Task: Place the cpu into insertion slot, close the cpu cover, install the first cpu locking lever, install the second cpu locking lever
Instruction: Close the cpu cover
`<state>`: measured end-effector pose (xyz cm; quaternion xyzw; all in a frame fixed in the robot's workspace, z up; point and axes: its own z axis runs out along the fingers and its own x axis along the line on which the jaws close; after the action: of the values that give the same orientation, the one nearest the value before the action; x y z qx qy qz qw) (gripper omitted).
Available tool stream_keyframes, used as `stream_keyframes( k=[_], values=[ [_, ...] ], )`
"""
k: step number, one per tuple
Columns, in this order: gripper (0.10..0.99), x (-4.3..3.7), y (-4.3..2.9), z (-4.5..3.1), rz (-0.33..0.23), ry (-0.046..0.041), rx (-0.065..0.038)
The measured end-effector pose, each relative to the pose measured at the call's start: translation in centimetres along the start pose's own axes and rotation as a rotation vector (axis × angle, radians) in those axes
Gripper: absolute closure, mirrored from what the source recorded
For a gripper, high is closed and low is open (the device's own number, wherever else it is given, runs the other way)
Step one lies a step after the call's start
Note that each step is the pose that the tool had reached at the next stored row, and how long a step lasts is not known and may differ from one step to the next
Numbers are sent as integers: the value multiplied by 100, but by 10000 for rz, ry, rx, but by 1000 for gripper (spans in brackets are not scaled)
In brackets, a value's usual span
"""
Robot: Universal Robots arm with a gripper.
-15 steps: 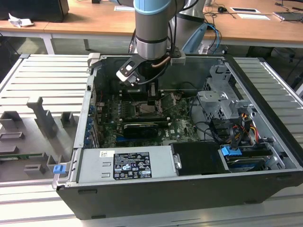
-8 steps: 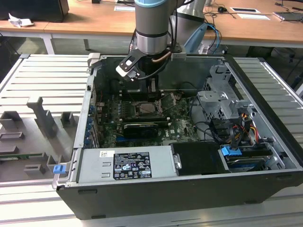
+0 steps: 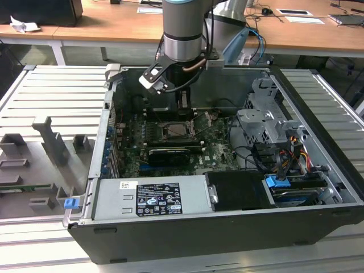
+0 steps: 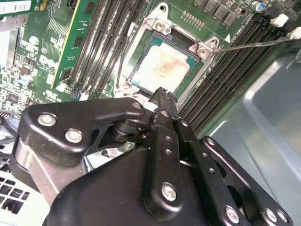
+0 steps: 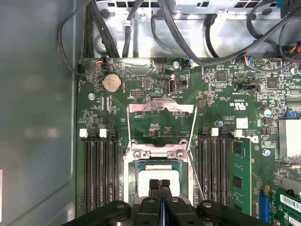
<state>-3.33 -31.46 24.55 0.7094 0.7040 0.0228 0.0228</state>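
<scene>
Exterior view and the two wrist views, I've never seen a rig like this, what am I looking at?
The exterior view looks from off the arm: a robot arm reaches down into an open computer case on a slatted metal table. Both wrist views come from cameras riding on the arm, looking past its gripper at the motherboard. The cpu, a small silvery square, sits in its socket. The cpu cover, a thin metal frame, is swung open, off the socket. The gripper's fingers are shut, tips at the cpu, holding nothing.
</scene>
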Motion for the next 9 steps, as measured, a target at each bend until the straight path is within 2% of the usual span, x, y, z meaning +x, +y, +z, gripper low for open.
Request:
stream_keyframes(
  k=[9],
  values=[
    [980,8,4,-56,1,0,-3]
  ],
)
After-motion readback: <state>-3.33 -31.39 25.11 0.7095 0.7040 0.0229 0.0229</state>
